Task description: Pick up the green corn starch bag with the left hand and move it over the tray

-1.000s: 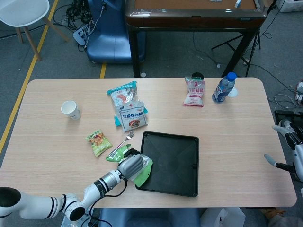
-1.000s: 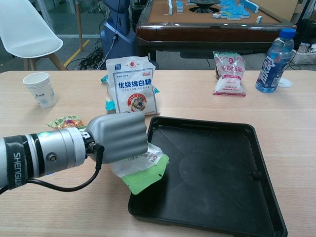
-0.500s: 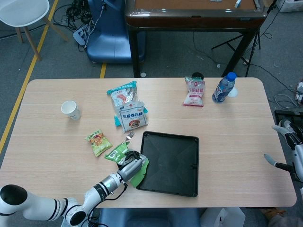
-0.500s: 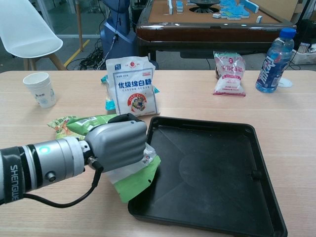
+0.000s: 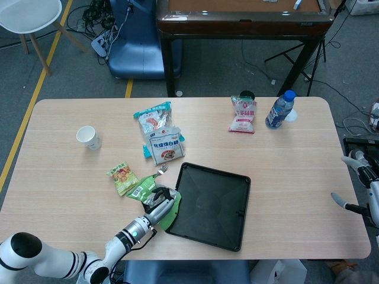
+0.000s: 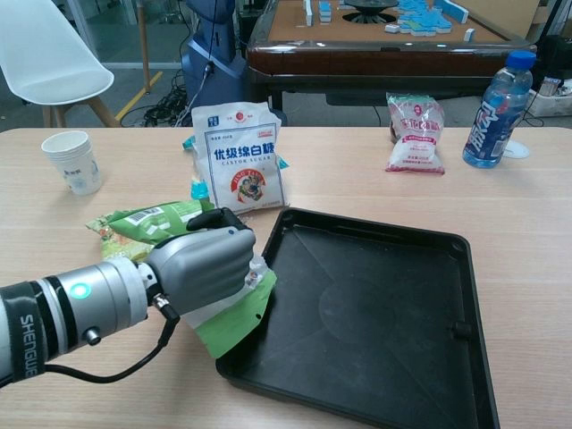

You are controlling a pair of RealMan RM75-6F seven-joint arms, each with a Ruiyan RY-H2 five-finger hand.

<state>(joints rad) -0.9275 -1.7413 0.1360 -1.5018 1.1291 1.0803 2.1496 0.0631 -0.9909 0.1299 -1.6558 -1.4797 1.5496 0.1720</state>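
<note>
The green corn starch bag [image 6: 226, 319] is gripped by my left hand [image 6: 199, 264], fingers curled over its middle. Its barcode end [image 6: 147, 219] sticks out to the left and its lower end lies against the left rim of the black tray [image 6: 384, 313]. In the head view the left hand [image 5: 157, 207] and the green bag [image 5: 143, 190] sit just left of the tray [image 5: 213, 201], which lies slightly turned on the table. My right hand [image 5: 359, 177] stays off the table's right edge, fingers apart, holding nothing.
A white sugar bag [image 6: 237, 165] lies behind the hand on a teal packet. A paper cup [image 6: 73, 161] stands far left. A pink-white bag [image 6: 416, 132] and a blue-capped bottle [image 6: 496, 107] stand at the back right. A small snack pack [image 5: 122, 177] lies left of the hand.
My left hand has drawn the green bag leftward, away from the tray's inside, baring the barcode end. The tray has turned slightly. The right hand has stayed still.
</note>
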